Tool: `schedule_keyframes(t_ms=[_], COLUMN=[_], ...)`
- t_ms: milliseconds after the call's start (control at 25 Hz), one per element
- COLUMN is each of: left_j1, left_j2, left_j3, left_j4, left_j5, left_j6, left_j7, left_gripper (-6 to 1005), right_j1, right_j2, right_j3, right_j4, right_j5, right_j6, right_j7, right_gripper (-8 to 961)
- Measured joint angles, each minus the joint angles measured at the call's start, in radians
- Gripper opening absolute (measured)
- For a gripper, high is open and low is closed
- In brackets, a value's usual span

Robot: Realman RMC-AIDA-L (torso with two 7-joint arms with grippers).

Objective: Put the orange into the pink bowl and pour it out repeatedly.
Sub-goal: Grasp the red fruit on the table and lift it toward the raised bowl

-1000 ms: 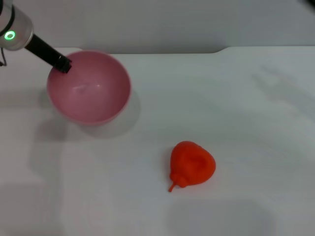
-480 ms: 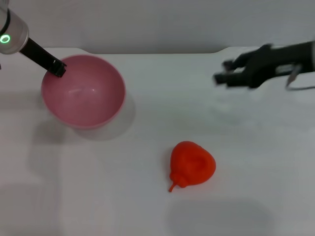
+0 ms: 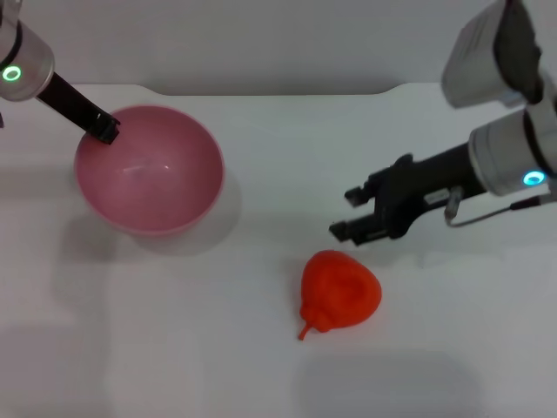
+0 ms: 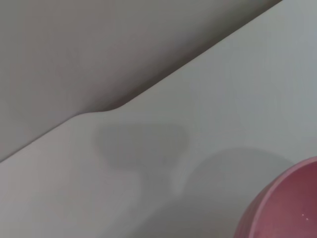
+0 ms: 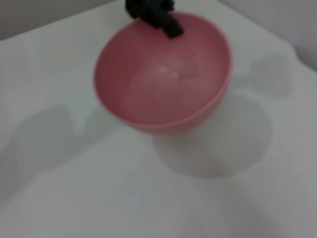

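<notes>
The pink bowl (image 3: 150, 174) is held up above the far left of the white table, empty and tipped slightly toward me. My left gripper (image 3: 105, 129) is shut on its far-left rim. In the right wrist view the pink bowl (image 5: 163, 74) fills the middle, with the left gripper (image 5: 157, 15) clamped on its far edge. An edge of the pink bowl (image 4: 285, 208) also shows in the left wrist view. The orange (image 3: 340, 292) lies on the table at centre, near the front. My right gripper (image 3: 351, 212) hovers open just behind and right of it, holding nothing.
The white table (image 3: 261, 366) ends at a back edge (image 3: 287, 91) against a grey wall, with a raised step at the back right. Nothing else lies on it.
The right arm came in from the right and swept forward and left, down to the orange. The left gripper shifted the bowl slightly left and lower.
</notes>
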Motion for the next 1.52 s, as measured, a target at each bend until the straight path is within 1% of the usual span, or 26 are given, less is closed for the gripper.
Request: schedule_keyframes(t_ms=[360,520,840,1080,1160,1360,1520], left_j1=[-0.002,-0.002,0.002,0.004,0.004,0.004,0.003], left_j2=[-0.005,-0.009,-0.012,-0.015,-0.015,-0.015,-0.017], left_j3=[0.004,0.005,0.017,0.017,0.017,0.017,0.017], left_j4=[0.0,-0.001,-0.001,-0.002,-0.001,-0.001,-0.001], left_j5=[0.0,0.0,0.0,-0.001,-0.001,-0.001,0.0], left_j6=[0.0,-0.006,-0.005,-0.004,-0.004,-0.006,-0.007], left_j7=[0.001,0.002,0.002,0.002,0.002,0.001,0.001], left_gripper=[44,44,45,45,45,45,45], right_j1=[0.011,0.027,0.033,0.032,0.033,0.029,0.0], right_j2=[0.001,0.0,-0.002,-0.002,-0.003,-0.005,-0.006], right_j3=[-0.1,-0.114,-0.127,-0.127,-0.127,-0.103,-0.038], right_j4=[0.133,0.177,0.189,0.184,0.183,0.18,0.127], right_j5=[0.004,0.004,-0.001,-0.003,-0.003,-0.004,-0.004], right_j6=[0.057,0.082,0.099,0.099,0.099,0.099,0.1], right_j7=[0.012,0.048,0.052,0.046,0.046,0.047,0.05], right_gripper=[598,597,586,481,261,184,123])
